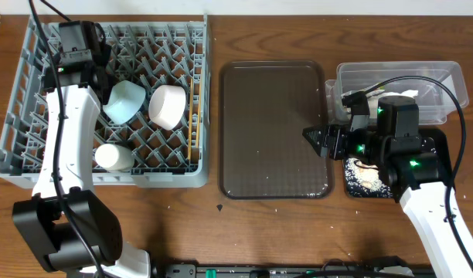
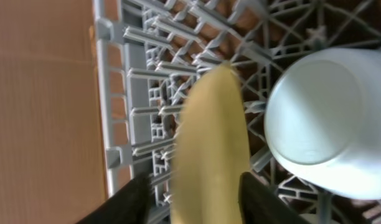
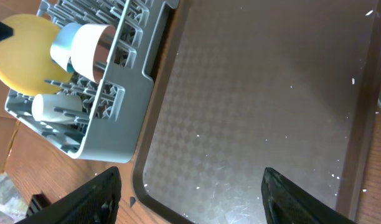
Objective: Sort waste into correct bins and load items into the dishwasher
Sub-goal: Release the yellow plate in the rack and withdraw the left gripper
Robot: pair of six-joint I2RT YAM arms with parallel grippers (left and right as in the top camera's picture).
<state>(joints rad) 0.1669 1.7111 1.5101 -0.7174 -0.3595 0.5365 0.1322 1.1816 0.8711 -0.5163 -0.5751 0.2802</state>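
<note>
Has let go of yellow plate [image 2: 212, 124], on edge between open fingers [image 2: 125, 202] of left tool [image 2: 193, 180], in far-left part of grey dish rack [image 1: 144, 179], at left edge of counter [image 1: 221, 23]. Shows in rack light blue bowl [image 1: 127, 100] just beside white bowl [image 1: 167, 106], both tipped on their sides, white cup [image 1: 113, 157] nearer front edge, chopsticks [image 1: 194, 123] along right wall. Spreads right tool [image 3: 192, 177] wide open, holding nothing, over right rim of brown serving tray [image 1: 271, 131] at centre of counter. Shows clear tub [image 1: 445, 73] at far-right corner, black tray [image 1: 354, 188] just in front of it toward right edge, whitish rice scraps [image 1: 368, 176] on black tray
</note>
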